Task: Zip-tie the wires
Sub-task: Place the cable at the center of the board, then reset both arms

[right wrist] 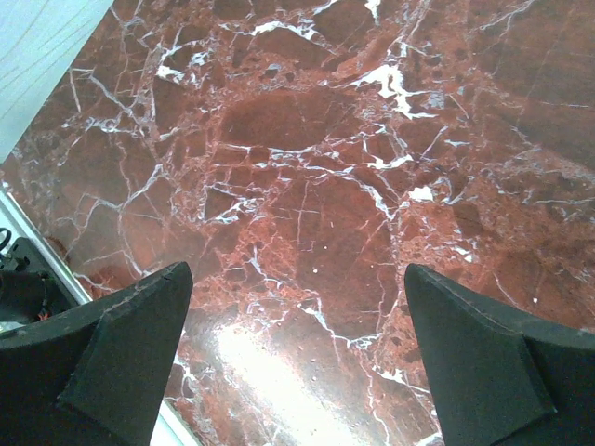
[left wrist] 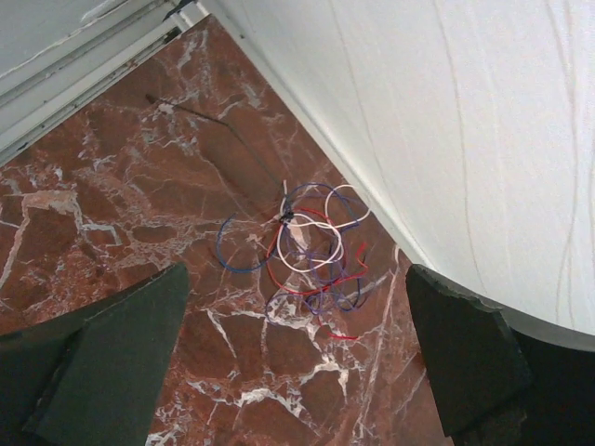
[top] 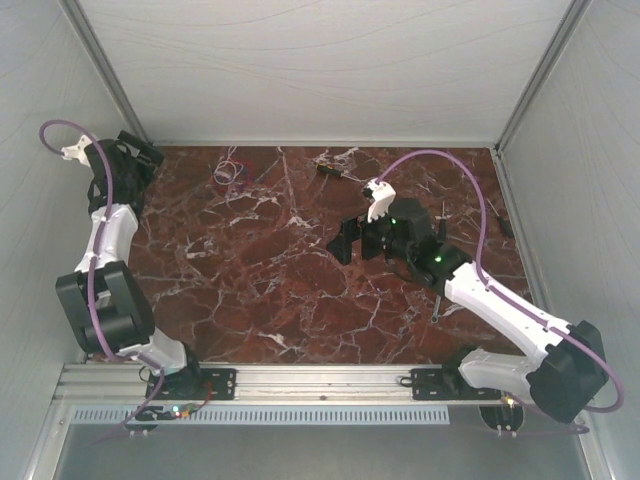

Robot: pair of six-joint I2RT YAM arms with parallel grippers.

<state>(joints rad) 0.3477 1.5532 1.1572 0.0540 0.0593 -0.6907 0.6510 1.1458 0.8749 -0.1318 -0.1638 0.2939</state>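
Observation:
The wires (top: 232, 172) are a small tangle of thin purple, whitish and red loops lying on the marble table near the back wall, left of centre. In the left wrist view the wires (left wrist: 311, 251) lie ahead of my left gripper (left wrist: 297, 372), which is open and empty, apart from them. A thin dark strip (left wrist: 223, 130) runs from the tangle toward the far left. In the top view my left gripper (top: 140, 158) is just left of the wires. My right gripper (top: 350, 238) is open and empty over bare marble mid-table (right wrist: 297, 372), well away from the wires.
A small dark item (top: 330, 170) lies near the back wall, right of the wires. A thin small tool (top: 437, 303) lies beside the right arm. Another dark item (top: 506, 225) lies by the right wall. White walls close three sides.

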